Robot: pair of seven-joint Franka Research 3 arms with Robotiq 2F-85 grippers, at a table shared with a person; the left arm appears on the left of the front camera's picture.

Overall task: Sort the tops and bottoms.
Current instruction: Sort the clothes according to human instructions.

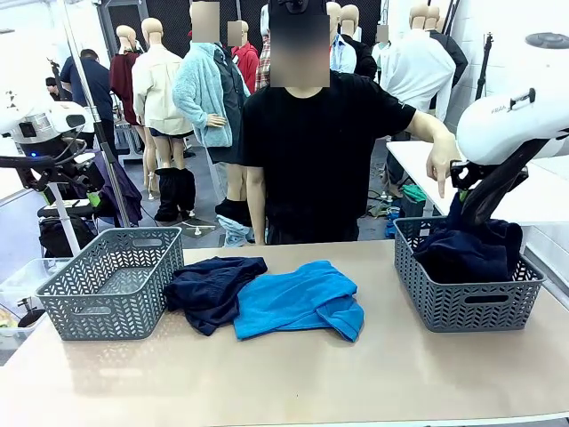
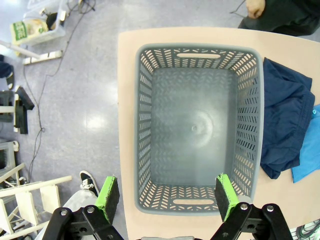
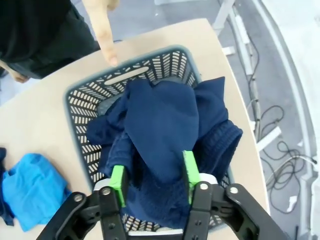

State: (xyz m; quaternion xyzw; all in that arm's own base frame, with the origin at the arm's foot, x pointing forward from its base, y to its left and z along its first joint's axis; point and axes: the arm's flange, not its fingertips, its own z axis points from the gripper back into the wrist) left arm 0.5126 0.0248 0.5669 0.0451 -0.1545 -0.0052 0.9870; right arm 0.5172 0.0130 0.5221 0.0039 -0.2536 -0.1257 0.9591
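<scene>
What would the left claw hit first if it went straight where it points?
Probably the bare floor of the grey basket, straight ahead of the open left gripper; nothing lies between.

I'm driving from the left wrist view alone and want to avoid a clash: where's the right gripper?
Observer: The right gripper is over the right basket, its fingers parted around a navy garment heaped in it.
Operator: Is anyone near that basket?
Observer: Yes, the person's hand points down at its far rim.
</scene>
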